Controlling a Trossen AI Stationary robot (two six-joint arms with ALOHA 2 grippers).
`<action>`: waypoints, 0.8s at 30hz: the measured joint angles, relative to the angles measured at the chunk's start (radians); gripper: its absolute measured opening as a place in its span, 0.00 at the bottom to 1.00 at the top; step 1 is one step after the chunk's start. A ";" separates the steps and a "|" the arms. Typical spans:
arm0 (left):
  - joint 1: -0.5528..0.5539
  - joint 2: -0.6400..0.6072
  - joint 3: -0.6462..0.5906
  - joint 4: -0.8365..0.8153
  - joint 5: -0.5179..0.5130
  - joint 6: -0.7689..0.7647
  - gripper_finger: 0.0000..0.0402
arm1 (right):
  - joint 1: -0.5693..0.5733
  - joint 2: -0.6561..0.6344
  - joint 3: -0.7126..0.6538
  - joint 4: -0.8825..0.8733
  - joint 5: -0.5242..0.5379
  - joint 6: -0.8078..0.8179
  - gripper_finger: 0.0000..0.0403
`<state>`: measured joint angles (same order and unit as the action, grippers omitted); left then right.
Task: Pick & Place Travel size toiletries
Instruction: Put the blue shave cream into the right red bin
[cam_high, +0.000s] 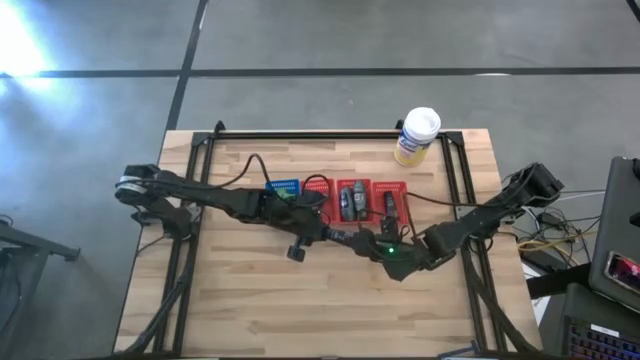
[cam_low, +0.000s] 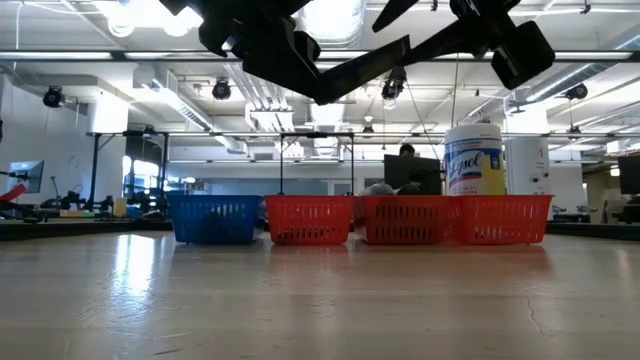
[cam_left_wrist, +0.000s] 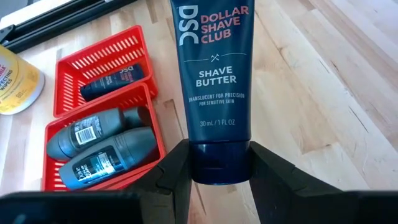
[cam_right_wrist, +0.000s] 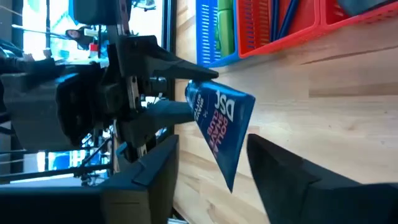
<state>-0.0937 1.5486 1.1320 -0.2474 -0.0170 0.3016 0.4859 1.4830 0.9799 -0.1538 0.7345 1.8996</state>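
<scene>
Row of small mesh baskets, one blue (cam_high: 284, 187) and three red (cam_high: 389, 199), spans mid-table and blocks passage there. White-lidded yellow canister (cam_high: 417, 136) stands just behind them, near the far edge. Both dark arms meet just in front of the row. Bare wooden tabletop (cam_high: 300, 310) nearer the front lies open.

One camera looks straight down on the whole table (cam_high: 250, 300). Another sits at tabletop height, facing level across toward a row of baskets (cam_low: 408, 220). Each wrist camera looks out close past its own fingers. Both wrist views share the navy tube (cam_left_wrist: 213, 74).
</scene>
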 joint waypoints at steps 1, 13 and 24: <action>0.000 0.000 0.000 0.000 0.000 0.000 0.32 | -0.001 0.000 -0.001 0.001 0.000 0.000 0.44; -0.001 0.000 0.000 -0.001 0.000 0.001 0.32 | -0.009 0.001 -0.004 -0.037 0.002 0.006 0.12; -0.004 -0.002 -0.001 -0.013 -0.001 -0.002 0.46 | -0.017 -0.001 -0.004 -0.056 0.001 -0.056 0.02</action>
<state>-0.0972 1.5469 1.1309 -0.2602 -0.0179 0.3000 0.4685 1.4821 0.9761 -0.2101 0.7352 1.8436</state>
